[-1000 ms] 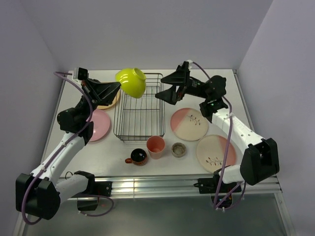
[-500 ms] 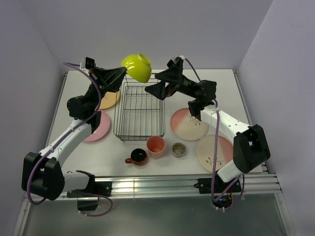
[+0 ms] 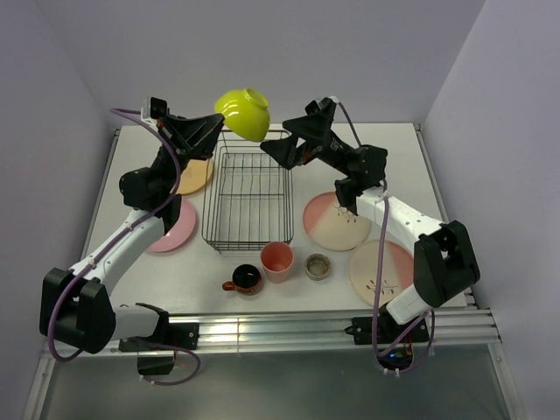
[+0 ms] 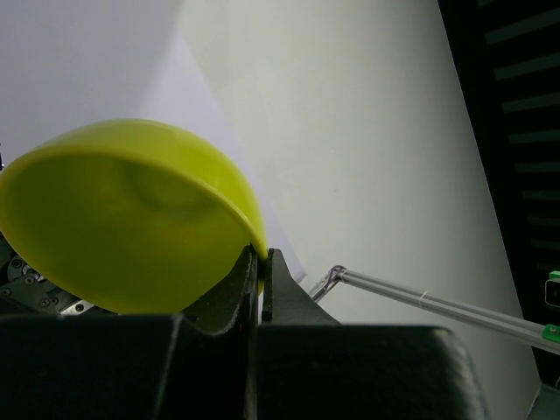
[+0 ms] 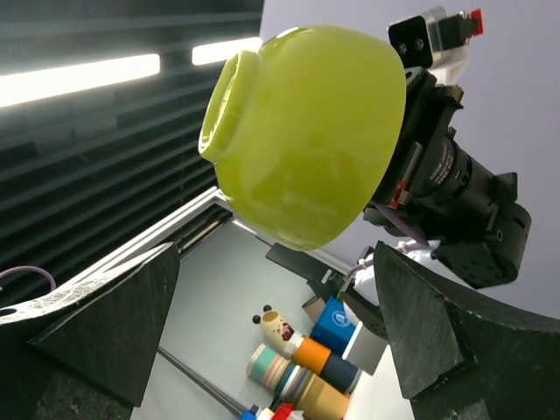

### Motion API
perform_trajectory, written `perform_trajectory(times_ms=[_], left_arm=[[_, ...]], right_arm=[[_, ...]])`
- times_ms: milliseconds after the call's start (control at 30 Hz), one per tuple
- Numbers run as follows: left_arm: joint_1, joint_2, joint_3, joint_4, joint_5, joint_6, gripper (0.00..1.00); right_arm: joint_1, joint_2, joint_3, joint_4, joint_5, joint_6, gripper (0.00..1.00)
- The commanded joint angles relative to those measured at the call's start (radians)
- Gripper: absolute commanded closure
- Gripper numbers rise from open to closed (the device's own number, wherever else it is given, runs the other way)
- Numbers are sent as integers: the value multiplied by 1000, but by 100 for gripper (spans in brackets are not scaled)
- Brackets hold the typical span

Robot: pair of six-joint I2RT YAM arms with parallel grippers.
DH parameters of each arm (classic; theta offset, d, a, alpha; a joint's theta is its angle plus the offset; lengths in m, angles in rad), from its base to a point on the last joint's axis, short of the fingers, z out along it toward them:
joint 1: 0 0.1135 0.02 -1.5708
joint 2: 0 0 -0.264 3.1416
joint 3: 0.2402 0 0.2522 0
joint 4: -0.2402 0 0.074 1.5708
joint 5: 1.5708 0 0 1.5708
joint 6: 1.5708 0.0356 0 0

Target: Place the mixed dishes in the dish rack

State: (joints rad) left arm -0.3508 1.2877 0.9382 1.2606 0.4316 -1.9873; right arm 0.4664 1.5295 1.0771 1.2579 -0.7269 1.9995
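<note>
Lime-green bowl (image 3: 243, 114) rim clamped in left pincer (image 4: 260, 260); right pincer (image 5: 276, 262) spread wide, empty

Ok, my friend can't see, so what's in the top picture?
The left pincer holds a green bowl up in the air by the far end of the rack, and the open right pincer faces it. Four plates, two cups and a mug sit on the table.

A white desk (image 3: 407, 162) sits between pale purple walls (image 3: 289, 61). A shiny metal rail (image 3: 289, 331) runs along its near edge. The right wrist view shows long bright lights (image 5: 79, 79) on a dark striped ceiling, and some colourful round tubs (image 5: 297, 372) beside a blue box (image 5: 337, 324).
</note>
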Motion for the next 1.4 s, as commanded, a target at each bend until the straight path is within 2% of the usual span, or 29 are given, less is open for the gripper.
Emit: perform_trajectory(times_ms=[0,267,300,333,367,400,433,467,500,533,567,633,767,1033,1233,1367], left_arm=[[-5,-25,27,574,-7,-148,100],[-5,-165,-21,193,104,16,100],[-5,-178,-24,55,111,54,100],[-2,-214,-26,-45,122,74,100],[-2,-234,-13,-176,130,100,100],[-2,-252,6,-483,139,169,100],[-2,-278,33,-642,156,214,100],[-2,-284,109,-793,162,270,100],[-2,-283,166,-952,167,397,100],[-2,-260,222,-1297,164,457,100],[-2,-246,307,-1411,165,511,100],[-2,-216,355,-1623,158,616,100],[-2,-217,383,-1788,104,670,100],[-7,-211,372,-1836,133,666,100],[-13,-209,399,-1885,137,683,100],[-16,-225,363,-1847,148,660,100]], right_arm=[[-23,-31,47,-64,-61,472,2],[-52,-198,-114,-429,-172,106,1],[-54,-215,-108,-499,-205,49,0],[-63,-233,-92,-617,-219,-140,0],[-66,-276,-19,-939,-224,-280,0],[-71,-287,48,-1133,-185,-430,0],[-72,-290,129,-1355,-133,-764,0],[-66,-267,321,-1716,-70,-921,0],[-55,-247,418,-1849,-5,-1041,0],[-46,-230,494,-1959,108,-1212,0],[-37,-215,592,-2087,153,-1269,0],[-37,-226,615,-2120,205,-1355,0],[-28,-270,592,-2117,204,-1430,0],[136,-177,687,-2220,211,-1639,0],[222,-115,757,-2240,286,-1645,0],[299,-94,761,-2191,293,-1610,0]])
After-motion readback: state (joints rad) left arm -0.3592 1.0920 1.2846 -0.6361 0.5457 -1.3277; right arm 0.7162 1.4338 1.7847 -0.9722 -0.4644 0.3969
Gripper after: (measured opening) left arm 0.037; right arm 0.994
